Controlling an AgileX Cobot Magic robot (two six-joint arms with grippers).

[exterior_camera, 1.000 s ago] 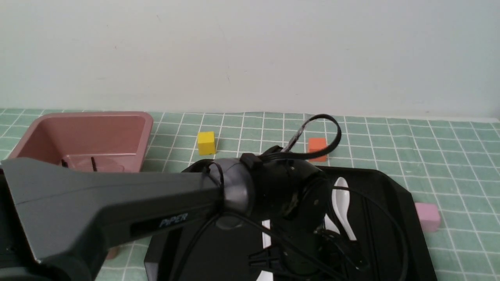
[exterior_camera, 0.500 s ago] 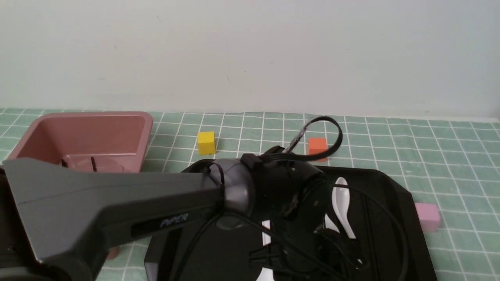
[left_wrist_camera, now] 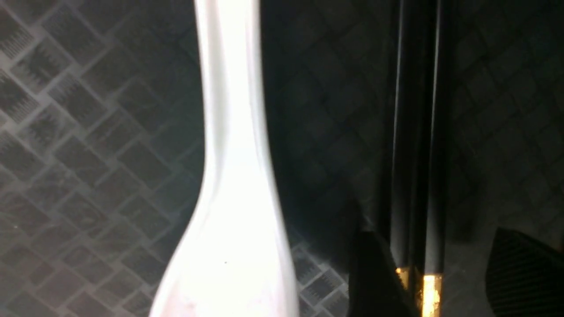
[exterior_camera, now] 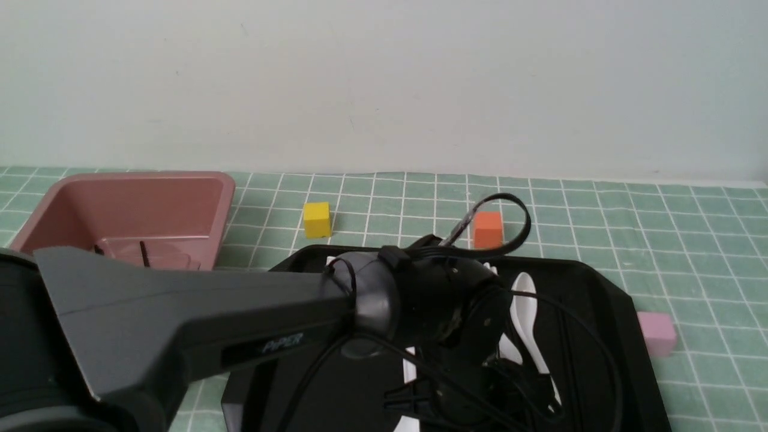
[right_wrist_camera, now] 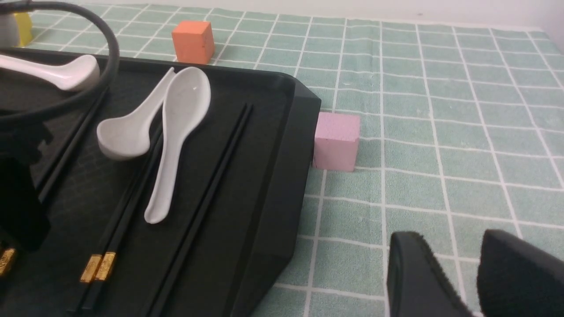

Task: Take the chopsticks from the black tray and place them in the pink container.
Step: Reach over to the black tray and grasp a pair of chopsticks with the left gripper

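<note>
In the left wrist view my left gripper [left_wrist_camera: 440, 275] is open low over the black tray [left_wrist_camera: 66, 132]. A pair of chopsticks [left_wrist_camera: 416, 132] lies between its fingers [left_wrist_camera: 374, 273], near the yellow bands. More chopsticks [right_wrist_camera: 128, 220] lie on the tray [right_wrist_camera: 282, 154] in the right wrist view, and a further pair [right_wrist_camera: 207, 198] beside them. The pink container [exterior_camera: 120, 210] stands at the back left with a thin black stick [exterior_camera: 144, 252] inside. My right gripper [right_wrist_camera: 467, 277] hovers over the cloth off the tray's right side, open a little and empty.
White spoons [right_wrist_camera: 176, 132] lie among the chopsticks, one [left_wrist_camera: 238, 176] right beside my left gripper. An orange cube [exterior_camera: 487, 229] and a yellow cube [exterior_camera: 316, 219] sit behind the tray. A pale pink cube [exterior_camera: 656, 333] touches its right edge. My left arm [exterior_camera: 210, 318] hides the tray's back left and middle part.
My left arm's wrist has sunk slightly lower over the tray and shifted slightly right, uncovering more of the orange cube. Nothing on the table has moved.
</note>
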